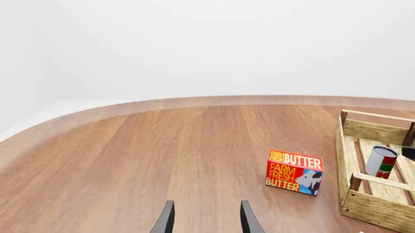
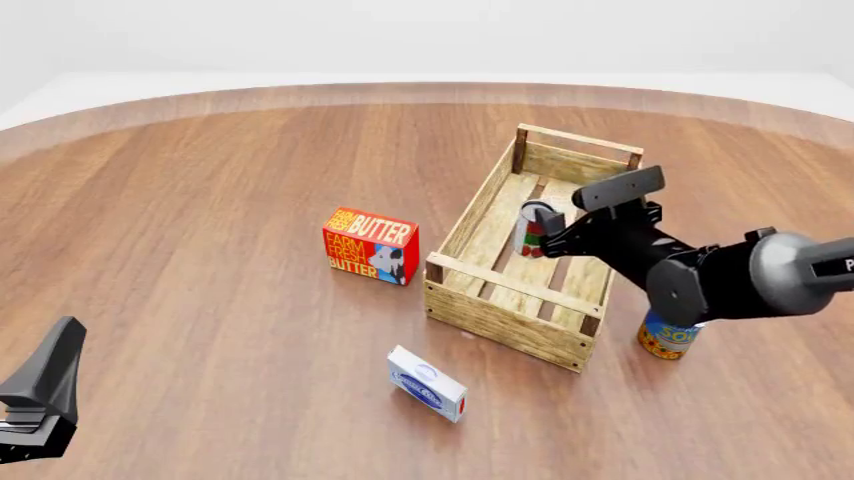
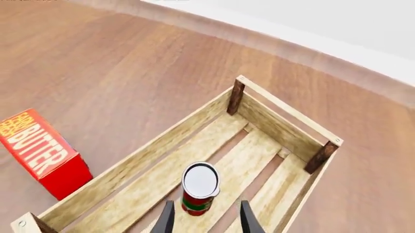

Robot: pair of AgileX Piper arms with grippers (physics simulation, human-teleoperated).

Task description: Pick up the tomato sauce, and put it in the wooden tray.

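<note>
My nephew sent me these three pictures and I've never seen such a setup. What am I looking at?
It is a simulated table with two robot arms. The front view looks over the table; the other two come from cameras behind each arm's jaws. The right gripper hovers open above the tomato sauce, which stands upright inside the wooden tray. The left gripper is open and holds nothing. Also on the table: a butter box, a small blue-and-white box and a blue-and-yellow can beside the tray.

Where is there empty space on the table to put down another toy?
Bare wood runs from the butter box leftward toward the left gripper, and behind the wooden tray. It is crowded near the tray: the tomato sauce stands inside, the right gripper hovers there, a blue-and-yellow can sits beside it, a small white-and-blue box in front.
</note>
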